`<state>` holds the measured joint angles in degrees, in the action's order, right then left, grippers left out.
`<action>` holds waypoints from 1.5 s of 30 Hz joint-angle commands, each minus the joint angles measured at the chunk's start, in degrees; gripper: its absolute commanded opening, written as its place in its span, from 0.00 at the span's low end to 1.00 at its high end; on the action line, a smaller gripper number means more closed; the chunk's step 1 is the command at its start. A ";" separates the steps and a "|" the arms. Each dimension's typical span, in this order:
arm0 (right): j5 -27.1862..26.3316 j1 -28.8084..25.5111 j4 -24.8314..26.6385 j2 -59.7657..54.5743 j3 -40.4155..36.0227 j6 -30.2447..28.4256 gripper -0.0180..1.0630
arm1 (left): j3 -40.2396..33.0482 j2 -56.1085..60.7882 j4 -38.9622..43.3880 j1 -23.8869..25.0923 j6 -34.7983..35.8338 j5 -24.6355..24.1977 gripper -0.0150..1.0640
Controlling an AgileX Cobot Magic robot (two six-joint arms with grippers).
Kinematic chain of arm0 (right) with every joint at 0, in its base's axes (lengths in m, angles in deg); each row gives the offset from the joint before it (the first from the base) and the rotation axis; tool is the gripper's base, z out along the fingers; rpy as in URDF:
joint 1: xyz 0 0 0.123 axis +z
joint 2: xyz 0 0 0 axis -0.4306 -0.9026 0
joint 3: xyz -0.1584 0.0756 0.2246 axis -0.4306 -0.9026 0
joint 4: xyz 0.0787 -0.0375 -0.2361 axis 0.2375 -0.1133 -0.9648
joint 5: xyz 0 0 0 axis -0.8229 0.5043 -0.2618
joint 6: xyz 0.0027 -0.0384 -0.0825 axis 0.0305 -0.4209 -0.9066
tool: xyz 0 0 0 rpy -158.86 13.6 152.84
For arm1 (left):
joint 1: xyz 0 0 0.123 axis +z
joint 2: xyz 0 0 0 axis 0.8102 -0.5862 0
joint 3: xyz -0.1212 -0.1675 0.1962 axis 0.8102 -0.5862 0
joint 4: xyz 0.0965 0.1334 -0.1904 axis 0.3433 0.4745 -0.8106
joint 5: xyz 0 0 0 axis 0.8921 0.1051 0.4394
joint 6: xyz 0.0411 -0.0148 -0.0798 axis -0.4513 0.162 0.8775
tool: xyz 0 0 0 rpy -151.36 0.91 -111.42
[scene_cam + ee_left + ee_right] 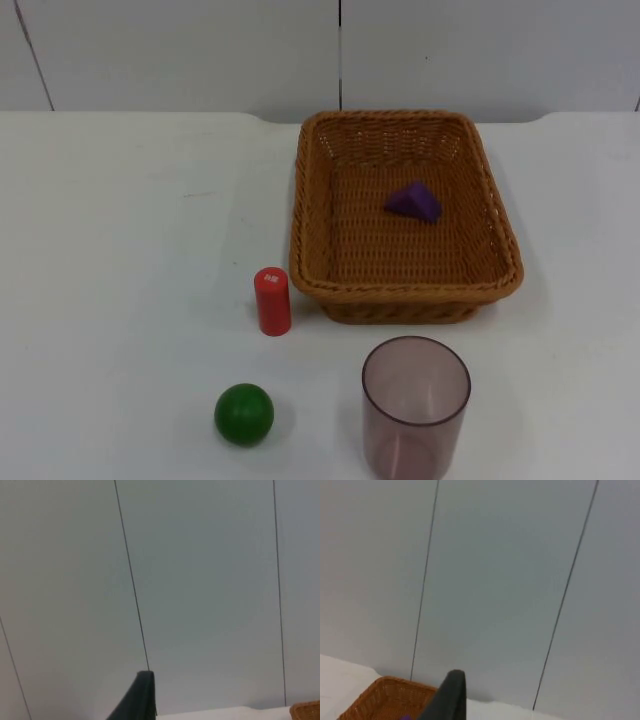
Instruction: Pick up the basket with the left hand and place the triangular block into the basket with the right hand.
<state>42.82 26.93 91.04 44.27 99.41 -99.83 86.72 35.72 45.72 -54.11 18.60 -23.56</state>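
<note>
A brown wicker basket (505,255) stands on the white table right of centre in the top view. The purple triangular block (414,202) lies on its floor, near the middle. My left gripper (142,700) is held up and faces the grey partition wall, with a corner of the basket (306,711) off to its side. My right gripper (451,697) also faces the wall, with the basket's rim (385,700) just beside it. Neither gripper touches the basket or the block, and my right arm is moving.
A red cylinder (272,300) stands upright just left of the basket's near corner. A green ball (244,414) rests nearer the front edge. A clear pinkish cup (415,408) stands in front of the basket.
</note>
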 commanded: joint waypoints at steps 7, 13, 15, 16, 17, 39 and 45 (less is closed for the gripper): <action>5.51 -0.08 -6.04 -0.08 -5.23 8.75 0.98 | -1.42 0.00 0.70 0.00 1.46 -1.33 0.99; 5.45 -0.08 -8.18 -0.08 -13.60 11.83 0.98 | -9.65 0.00 0.82 0.00 3.12 -3.14 0.99; 3.85 -0.08 -8.05 -0.08 -17.17 13.03 0.98 | -13.66 0.00 0.82 0.00 3.20 -3.14 0.99; 3.20 -0.08 -8.05 -0.08 -18.64 13.56 0.98 | -15.94 0.00 0.82 0.00 3.25 -2.88 0.99; 2.43 -0.08 -8.05 -0.08 -20.37 13.69 0.98 | -17.86 0.00 0.82 0.00 3.35 -2.40 0.99; -2.69 -0.08 -7.73 -0.08 -34.39 14.63 0.98 | -33.68 0.00 0.82 0.00 3.70 -0.69 0.99; -2.69 -0.08 -7.73 -0.08 -34.39 14.63 0.98 | -35.05 0.00 0.82 0.00 4.24 -0.09 0.99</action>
<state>40.87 26.93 83.46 44.07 65.14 -85.50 51.92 35.59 46.46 -54.11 22.31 -24.57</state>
